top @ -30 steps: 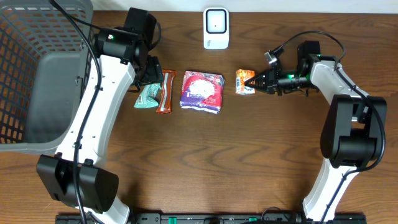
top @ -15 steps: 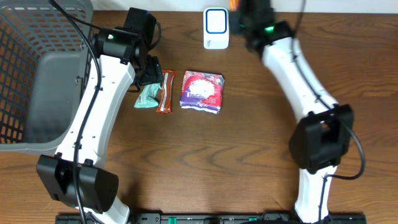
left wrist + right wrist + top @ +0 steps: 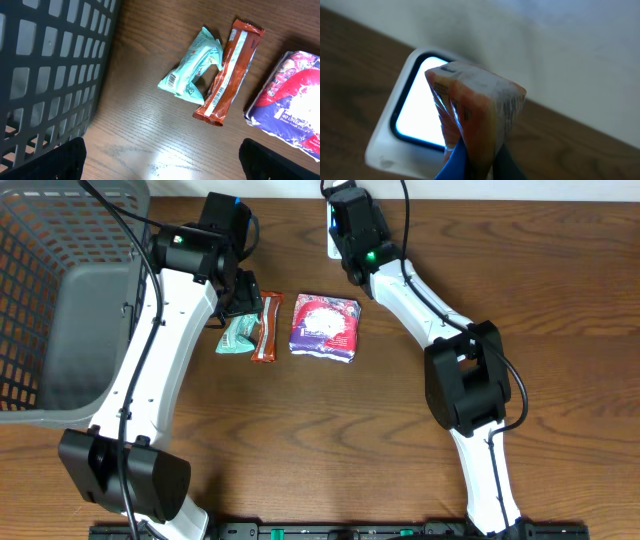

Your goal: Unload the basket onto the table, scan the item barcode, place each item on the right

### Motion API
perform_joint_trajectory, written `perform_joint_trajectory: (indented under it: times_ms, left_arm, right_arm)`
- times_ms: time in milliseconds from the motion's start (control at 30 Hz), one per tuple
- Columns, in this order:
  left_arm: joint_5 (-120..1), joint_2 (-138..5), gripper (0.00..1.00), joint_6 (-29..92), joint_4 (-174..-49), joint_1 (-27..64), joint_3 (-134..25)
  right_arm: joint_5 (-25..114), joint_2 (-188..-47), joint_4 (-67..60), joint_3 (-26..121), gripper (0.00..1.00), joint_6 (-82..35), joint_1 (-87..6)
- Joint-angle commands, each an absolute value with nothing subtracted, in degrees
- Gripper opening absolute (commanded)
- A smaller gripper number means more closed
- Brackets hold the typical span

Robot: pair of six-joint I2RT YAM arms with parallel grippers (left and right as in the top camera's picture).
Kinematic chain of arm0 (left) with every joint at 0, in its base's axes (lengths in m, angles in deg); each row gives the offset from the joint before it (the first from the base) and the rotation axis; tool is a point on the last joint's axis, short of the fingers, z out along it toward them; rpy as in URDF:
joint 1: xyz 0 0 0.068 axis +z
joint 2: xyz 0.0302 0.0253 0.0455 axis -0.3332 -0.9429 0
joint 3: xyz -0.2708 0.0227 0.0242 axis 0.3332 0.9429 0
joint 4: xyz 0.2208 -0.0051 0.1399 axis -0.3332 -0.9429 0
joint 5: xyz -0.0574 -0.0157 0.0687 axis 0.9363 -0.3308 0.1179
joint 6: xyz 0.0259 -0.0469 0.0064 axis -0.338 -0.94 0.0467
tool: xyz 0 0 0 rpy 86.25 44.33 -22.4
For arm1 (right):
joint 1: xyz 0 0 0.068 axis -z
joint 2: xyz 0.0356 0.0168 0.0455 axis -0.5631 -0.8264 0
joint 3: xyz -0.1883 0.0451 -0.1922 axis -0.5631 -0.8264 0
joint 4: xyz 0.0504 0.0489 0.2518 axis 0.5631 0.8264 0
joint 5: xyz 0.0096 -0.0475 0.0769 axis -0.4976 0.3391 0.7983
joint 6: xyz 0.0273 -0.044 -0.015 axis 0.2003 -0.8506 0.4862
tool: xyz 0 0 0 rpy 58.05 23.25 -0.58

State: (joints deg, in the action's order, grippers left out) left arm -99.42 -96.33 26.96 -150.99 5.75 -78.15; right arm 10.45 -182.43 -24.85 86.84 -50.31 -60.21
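Note:
In the right wrist view my right gripper (image 3: 479, 162) is shut on a small orange packet (image 3: 475, 110) wrapped in clear film. It holds the packet upright, close in front of the white scanner (image 3: 415, 117), whose window glows white. In the overhead view this arm reaches over the scanner at the table's back edge and hides the packet. My left gripper (image 3: 160, 172) is open above bare wood, and only its dark fingertips (image 3: 65, 160) show. A mint-green packet (image 3: 192, 70) with a barcode and a brown-red bar (image 3: 227, 75) lie just ahead of it.
A grey mesh basket (image 3: 60, 290) fills the table's left side, and its wall (image 3: 50, 75) is close to my left gripper. A purple and red pack (image 3: 325, 327) lies right of the bar (image 3: 265, 328) and the mint packet (image 3: 237, 335).
My right arm has swung from the table's right side to the back edge, lifting the orange packet off the table and bringing it in front of the scanner. The left arm has not moved.

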Motion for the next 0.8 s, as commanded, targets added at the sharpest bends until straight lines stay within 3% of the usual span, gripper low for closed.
perform_joint_trajectory:
  times_ms: [0,133,367,500,700,733,767]
  left_arm:
    - [-99.7,-96.6,0.98,26.4,-151.2,5.7,-78.5]
    - [-99.7,-96.6,0.98,26.4,-151.2,5.7,-78.5]
    - [-99.7,-96.6,0.98,26.4,-151.2,5.7,-78.5]
    - [-99.7,-96.6,0.98,26.4,-151.2,5.7,-78.5]
    - [-99.7,-96.6,0.98,26.4,-151.2,5.7,-78.5]
    - [-99.7,-96.6,0.98,26.4,-151.2,5.7,-78.5]
    - [-99.7,-96.6,0.98,26.4,-151.2,5.7,-78.5]
  right_arm:
    - [7.1,-180.2,-25.6,88.6,0.01,-46.0,-60.1]
    - [0.1,-178.6,-22.2,93.1,0.01,-43.7,-57.6]
    - [-2.9,-176.9,-1.1,98.2,0.01,-38.9,-43.7]
    - [4.1,-177.9,8.4,95.6,0.01,-36.7,-32.9]
    - [11.6,-179.2,8.3,91.6,0.01,-36.6,-19.3]
    - [14.2,-179.3,7.4,91.2,0.03,-36.6,-15.9]
    - [15.5,-179.3,7.1,91.1,0.22,-36.6,-14.6]
